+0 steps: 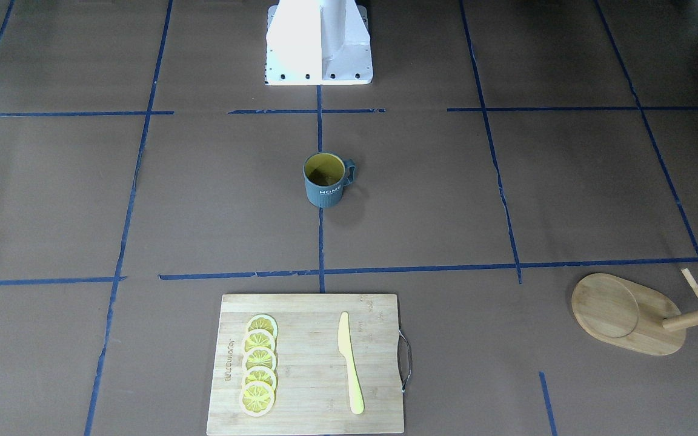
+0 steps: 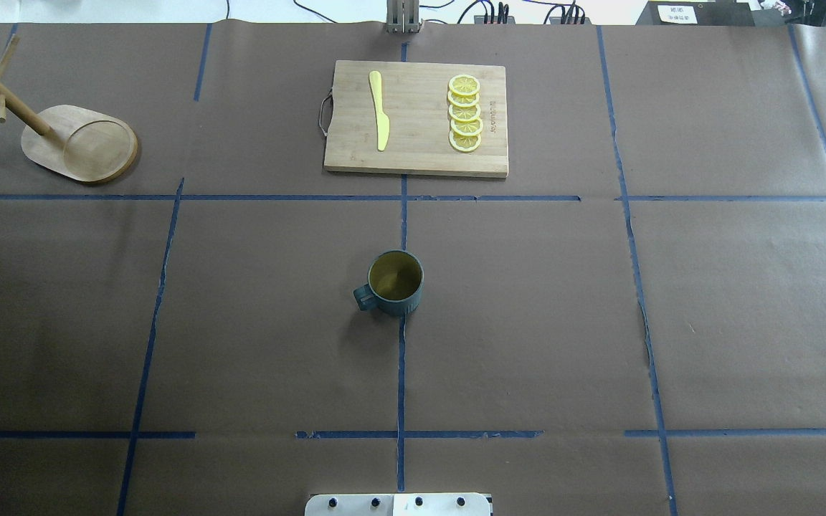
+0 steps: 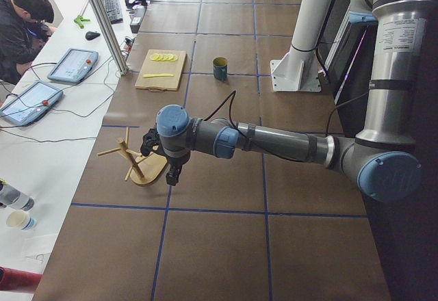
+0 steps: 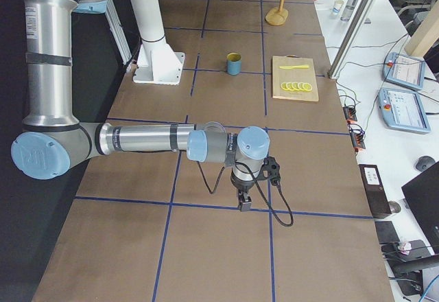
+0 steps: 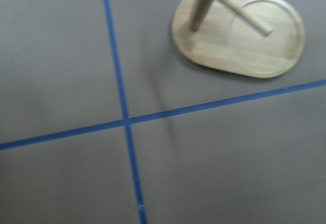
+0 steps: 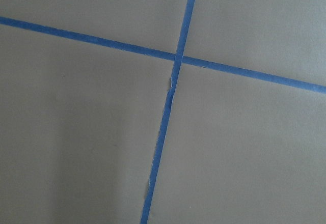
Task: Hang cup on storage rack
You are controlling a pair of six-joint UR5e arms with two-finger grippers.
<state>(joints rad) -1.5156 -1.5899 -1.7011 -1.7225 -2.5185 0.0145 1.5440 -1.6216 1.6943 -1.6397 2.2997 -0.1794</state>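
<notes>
- Cutting board lies nearest the lens, bottom centre of the front-facing view. It carries a row of lemon slices and a yellow knife. None of these belong to the task.
- Cup stands upright, mouth up, mid-frame on the table, well apart from everything else.
- Handle points to frame right, the rack's side. Judged convenient for threading onto a peg.
- Storage rack stands at the lower right edge on its oval base. Its pegs carry nothing, so the cup is not yet hung.
- Left gripper hangs just beside the rack in the left side view. Its wrist camera shows the rack base at upper right. Cannot tell whether the jaws are apart or together.
- Right gripper hangs over a tape crossing, far from the cup. Jaw state cannot be told either.
- Obstruction: the board sits off the cup-to-rack line, so nothing seems to block the carry. The pegs are thin and the handle loop is small, so alignment is the likely risk.
- Operator sits at the upper left of the left side view, off the table.
</notes>
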